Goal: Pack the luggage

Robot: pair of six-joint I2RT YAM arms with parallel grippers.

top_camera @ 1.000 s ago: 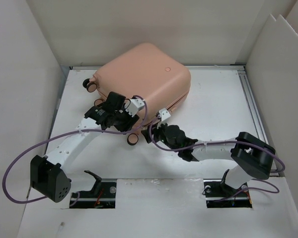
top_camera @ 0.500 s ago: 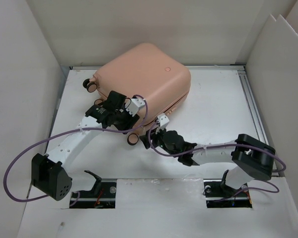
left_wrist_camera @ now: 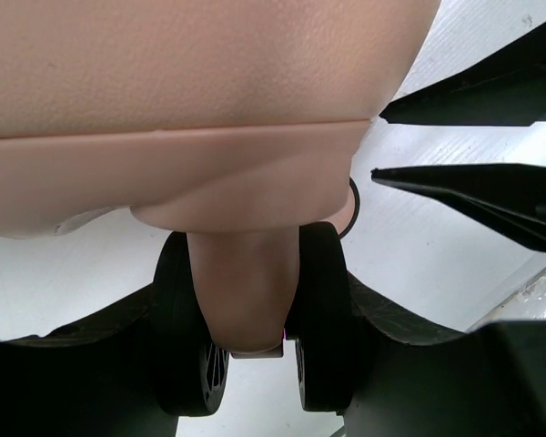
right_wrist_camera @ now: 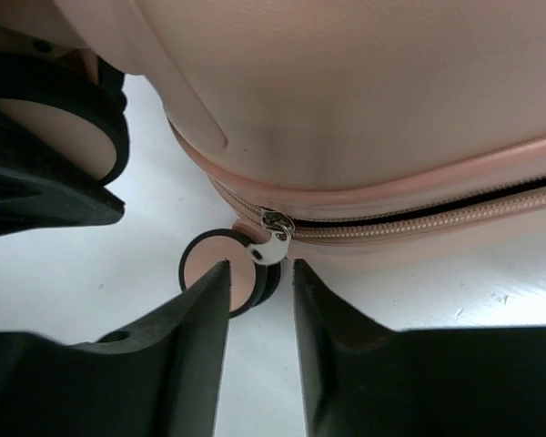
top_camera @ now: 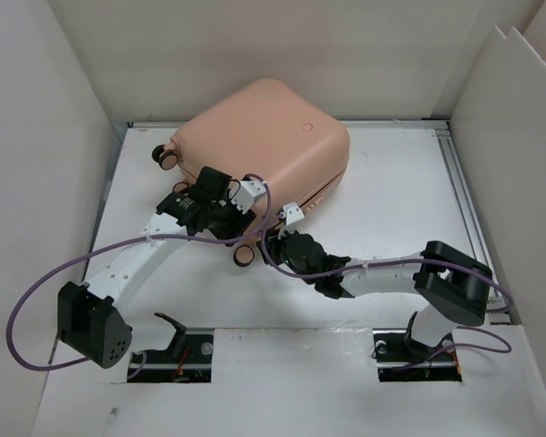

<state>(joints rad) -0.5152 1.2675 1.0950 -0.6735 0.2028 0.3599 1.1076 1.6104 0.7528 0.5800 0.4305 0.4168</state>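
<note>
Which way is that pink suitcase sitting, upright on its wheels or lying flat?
Lying flat: the suitcase rests broad side down on the table, its wheels pointing out sideways.

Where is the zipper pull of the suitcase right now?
Right wrist view, centre: the zipper pull hangs from the suitcase seam, just ahead of the right claw, beside a wheel.

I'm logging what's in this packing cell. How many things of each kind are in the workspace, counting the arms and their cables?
Peach-pink hard-shell suitcase: 1
White-and-black robot arms: 2 (left arm, right arm)
Purple cables: 2 (left cable, right cable)
Total: 5
</note>
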